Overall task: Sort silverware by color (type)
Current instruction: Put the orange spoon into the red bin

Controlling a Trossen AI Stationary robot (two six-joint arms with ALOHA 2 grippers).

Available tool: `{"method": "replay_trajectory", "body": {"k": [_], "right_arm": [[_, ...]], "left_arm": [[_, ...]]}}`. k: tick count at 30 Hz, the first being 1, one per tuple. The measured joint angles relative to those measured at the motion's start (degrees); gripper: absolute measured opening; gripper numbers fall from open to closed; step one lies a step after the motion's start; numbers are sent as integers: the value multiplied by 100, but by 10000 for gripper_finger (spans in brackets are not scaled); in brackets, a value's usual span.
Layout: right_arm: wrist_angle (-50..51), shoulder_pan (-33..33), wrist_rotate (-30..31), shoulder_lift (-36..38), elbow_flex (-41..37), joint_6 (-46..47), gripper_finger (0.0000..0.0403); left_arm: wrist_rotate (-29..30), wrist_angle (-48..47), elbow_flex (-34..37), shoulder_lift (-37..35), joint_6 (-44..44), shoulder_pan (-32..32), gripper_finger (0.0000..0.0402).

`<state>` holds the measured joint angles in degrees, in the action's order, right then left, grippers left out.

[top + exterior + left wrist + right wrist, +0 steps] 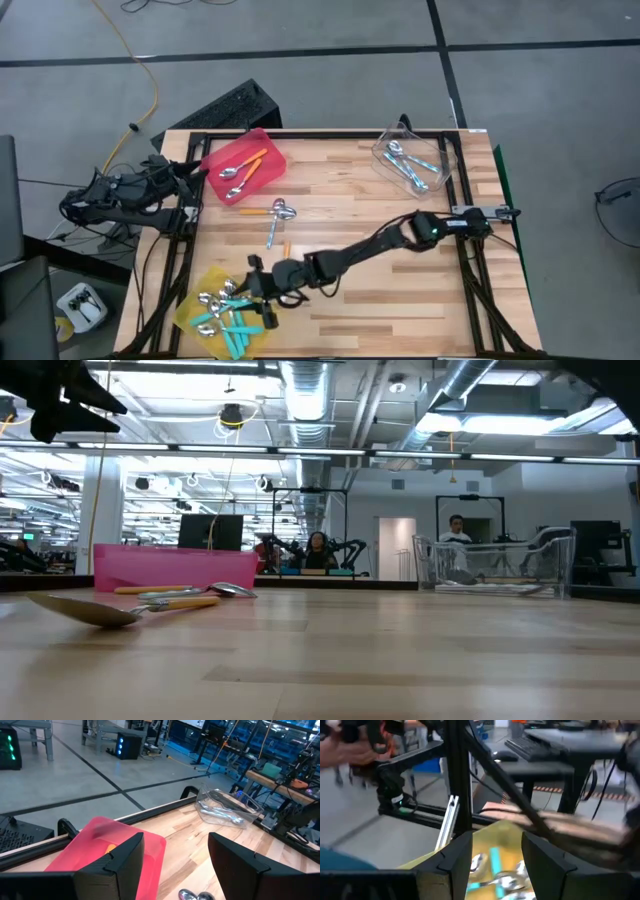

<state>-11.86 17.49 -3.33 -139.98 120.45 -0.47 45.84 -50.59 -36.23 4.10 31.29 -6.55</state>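
Observation:
My right gripper (262,285) (497,840) hangs open over the far right edge of the yellow bin (195,305), with nothing between its fingers. Several teal-handled spoons (232,322) (495,862) lie in that bin. The red bin (243,165) holds orange-handled spoons (245,163), and the clear bin (415,160) holds light blue ones (412,165). An orange-handled spoon (258,211), a light blue one (271,233) and another orange one (287,247) lie flat on the table's middle left. My left gripper (195,175) (175,840) waits open beside the red bin.
The wooden table (400,290) is bare to the right of my right arm and along its near edge, save for the yellow bin. In the low view the loose spoons (100,610) lie in front of the red bin (170,565), and the clear bin (500,565) stands far right. A black frame (330,135) borders the table.

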Motion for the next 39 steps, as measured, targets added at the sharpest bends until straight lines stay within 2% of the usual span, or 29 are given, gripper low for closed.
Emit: {"method": "replay_trajectory", "body": {"k": [8, 14, 18, 21, 31, 39], "right_arm": [[3106, -239, -31, 1557, 154, -1805, 192], [4446, -476, -275, 1685, 106, -2568, 192], [4486, -538, -537, 1425, -28, -2792, 192], [4727, -558, -571, 1023, -89, -2998, 192], [4466, -607, -569, 11, -75, -3878, 191], [4551, -770, -791, 8, -62, -4158, 191]], "left_arm": [[0, 0, 0, 0, 0, 0, 205], [0, 0, 0, 0, 0, 0, 205], [0, 2, 0, 0, 0, 0, 205], [-2, 2, 0, 0, 0, -1, 205], [-48, 11, 2, 2, -6, -2, 205], [-46, 11, 2, 2, -7, -1, 205]]}}
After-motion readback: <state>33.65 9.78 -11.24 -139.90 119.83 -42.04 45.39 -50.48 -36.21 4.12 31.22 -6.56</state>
